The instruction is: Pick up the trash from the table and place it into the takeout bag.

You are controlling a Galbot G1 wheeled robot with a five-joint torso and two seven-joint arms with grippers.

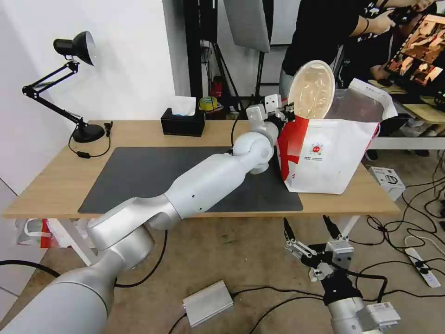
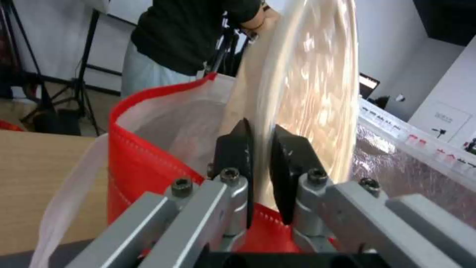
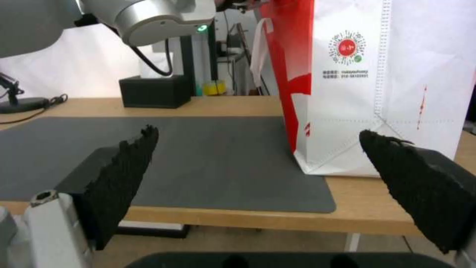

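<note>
Your left gripper [image 2: 260, 149]: fingers pinch rim of shallow tan bowl [image 1: 311, 90], held on edge above takeout bag [image 1: 333, 157] mouth at counter [image 1: 55, 176] right end. Bowl looks light, thin, slippery; keep rim hold. Right gripper [image 1: 309, 232]: fingers spread, below counter edge.

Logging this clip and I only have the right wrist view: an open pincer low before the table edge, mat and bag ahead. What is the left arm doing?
Observer: The left pincer holds the shallow tan bowl on edge over the takeout bag, at its red side.
Operator: Is the grip firm?
Observer: Its fingers pinch the bowl's rim between them.
Operator: Anything left on the mat?
Observer: The dark grey mat carries no trash; the black tissue box and desk lamp stand behind it on the table.
</note>
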